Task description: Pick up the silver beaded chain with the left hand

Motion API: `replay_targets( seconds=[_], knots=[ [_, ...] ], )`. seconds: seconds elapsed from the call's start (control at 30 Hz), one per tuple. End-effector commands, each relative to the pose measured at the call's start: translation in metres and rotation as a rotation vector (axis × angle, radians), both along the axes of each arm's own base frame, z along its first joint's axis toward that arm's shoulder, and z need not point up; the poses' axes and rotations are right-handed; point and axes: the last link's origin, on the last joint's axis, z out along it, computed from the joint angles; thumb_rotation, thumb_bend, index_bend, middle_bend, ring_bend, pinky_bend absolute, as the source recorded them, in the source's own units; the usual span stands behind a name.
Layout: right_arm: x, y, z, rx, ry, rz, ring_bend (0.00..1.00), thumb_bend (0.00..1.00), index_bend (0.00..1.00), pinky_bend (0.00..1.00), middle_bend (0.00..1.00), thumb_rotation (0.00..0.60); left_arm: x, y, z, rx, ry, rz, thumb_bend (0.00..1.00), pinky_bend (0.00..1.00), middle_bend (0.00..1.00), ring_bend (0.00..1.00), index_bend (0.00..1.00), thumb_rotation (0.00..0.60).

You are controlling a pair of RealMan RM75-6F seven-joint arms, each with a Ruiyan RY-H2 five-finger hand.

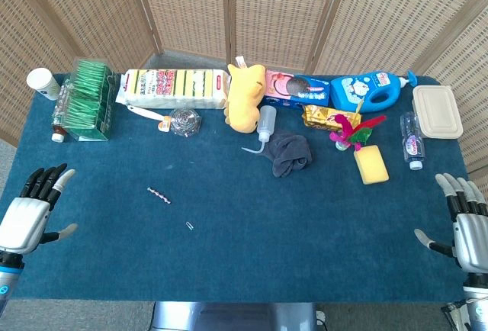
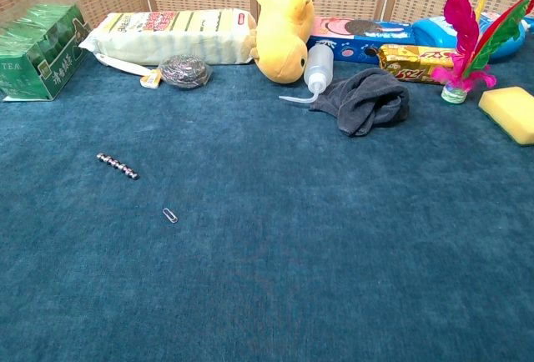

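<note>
The silver beaded chain lies flat on the blue cloth, left of the table's middle; the chest view shows the chain as a short slanted string of beads. My left hand hovers at the table's left edge, well to the left of the chain, fingers spread and holding nothing. My right hand is at the far right edge, also spread and empty. Neither hand shows in the chest view.
A small paper clip lies just right of and nearer than the chain. Along the back stand a green tea box, a sponge pack, a yellow plush toy, a squeeze bottle and a dark cloth.
</note>
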Motion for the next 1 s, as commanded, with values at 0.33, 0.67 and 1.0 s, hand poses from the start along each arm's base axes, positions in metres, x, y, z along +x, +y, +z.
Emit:
replay_targets(
  seconds=[0.33, 0.67, 1.0],
  knots=[
    [0.000, 0.000, -0.001, 0.010, -0.005, -0.006, 0.00, 0.01, 0.00, 0.00, 0.00, 0.600, -0.001, 0.000, 0.000, -0.008, 0.003, 0.008, 0.00, 0.00, 0.00, 0.00, 0.03, 0.600],
    [0.000, 0.000, 0.001, -0.001, -0.012, -0.015, 0.00, 0.01, 0.00, 0.00, 0.00, 0.600, 0.023, 0.034, -0.021, -0.122, 0.077, -0.065, 0.01, 0.00, 0.00, 0.00, 0.11, 0.600],
    [-0.001, 0.000, 0.004, -0.003, -0.026, -0.018, 0.00, 0.01, 0.00, 0.00, 0.00, 0.600, 0.050, 0.076, -0.060, -0.196, 0.228, -0.096, 0.16, 0.00, 0.00, 0.00, 0.19, 0.600]
  ],
)
